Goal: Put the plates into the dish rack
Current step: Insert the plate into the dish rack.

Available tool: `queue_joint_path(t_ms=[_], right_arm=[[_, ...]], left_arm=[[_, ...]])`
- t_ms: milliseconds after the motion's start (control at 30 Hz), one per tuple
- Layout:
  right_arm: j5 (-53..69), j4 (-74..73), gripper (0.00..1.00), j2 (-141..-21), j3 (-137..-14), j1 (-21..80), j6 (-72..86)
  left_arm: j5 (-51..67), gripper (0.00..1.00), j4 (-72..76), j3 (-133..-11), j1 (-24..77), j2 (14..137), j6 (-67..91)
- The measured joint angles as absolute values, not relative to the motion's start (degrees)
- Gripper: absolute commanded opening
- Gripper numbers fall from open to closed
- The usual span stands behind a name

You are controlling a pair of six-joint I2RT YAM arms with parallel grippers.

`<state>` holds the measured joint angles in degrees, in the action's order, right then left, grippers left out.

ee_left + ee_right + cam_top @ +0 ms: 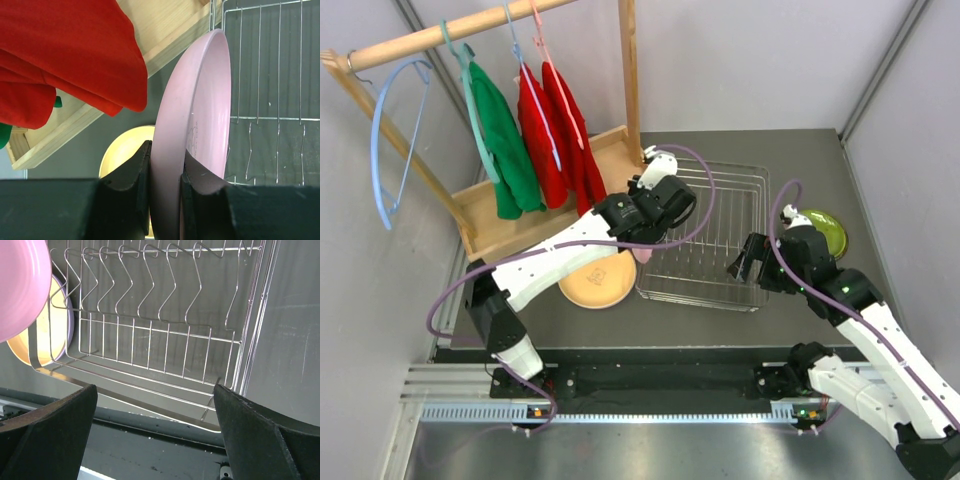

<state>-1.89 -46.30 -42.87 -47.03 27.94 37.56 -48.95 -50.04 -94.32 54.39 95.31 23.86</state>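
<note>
Left hand [166, 172] clamped on pink plate [200, 112] at left edge of rack [720, 235].
Catching a wire could twist it loose.

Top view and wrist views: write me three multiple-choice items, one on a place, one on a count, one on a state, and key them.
1. Where does the lime green plate lie, relative to the dish rack?
A. inside it
B. on the table to its right
C. across the top of its wires

2. How many red garments hang on the wooden stand?
A. two
B. one
C. four

3. The pink plate is:
A. flat on the table
B. slotted in the rack
C. on edge, clamped by the left gripper

Key:
1 B, the top view shows it beyond the rack's right side.
2 A, two red ones hang side by side.
3 C, the left wrist view shows a finger on each face.
</note>
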Motion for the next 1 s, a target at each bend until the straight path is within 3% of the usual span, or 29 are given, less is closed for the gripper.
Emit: queue_joint_path(t_ms=[1000], right_arm=[[-1.67,-45.58,0.99,-44.07,-47.03,27.94,37.67]], left_arm=[[-55.9,0.0,-56.71,-101.54,56.01,101.14,30.13]])
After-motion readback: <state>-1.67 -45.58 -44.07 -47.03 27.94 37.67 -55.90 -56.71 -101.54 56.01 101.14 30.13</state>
